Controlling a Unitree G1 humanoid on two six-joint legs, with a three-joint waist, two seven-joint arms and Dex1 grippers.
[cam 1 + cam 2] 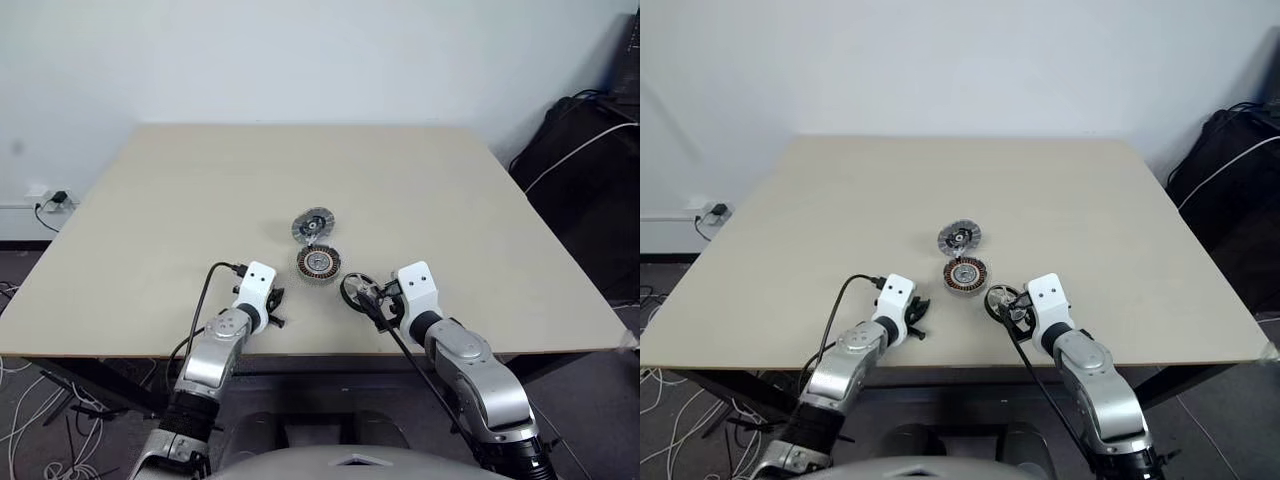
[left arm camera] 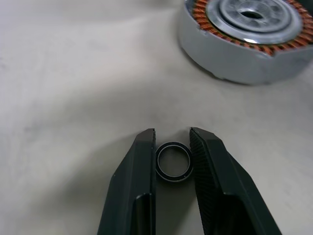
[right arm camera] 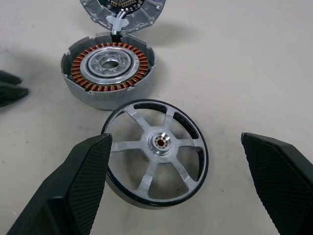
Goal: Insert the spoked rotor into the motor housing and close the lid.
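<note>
The spoked rotor [image 3: 155, 152] lies flat on the table, a black-rimmed wheel with silvery spokes and a central hub. My right gripper [image 3: 175, 139] stands open, one finger on each side of the rotor and apart from it. Just beyond sits the motor housing [image 3: 110, 73], its copper windings ringing a silvery hub. The lid [image 1: 312, 225] lies behind the housing, its ribbed, dark-centred face up. My left gripper [image 2: 172, 134] is to the left of the housing [image 2: 249, 34], shut on a tiny thin black ring [image 2: 174, 161] that rests on the table.
The beige table [image 1: 200, 200] stretches wide behind and to both sides of the parts. Its front edge [image 1: 330, 352] runs just below both grippers. A black bag with a white cable [image 1: 590, 160] sits off the table's right side.
</note>
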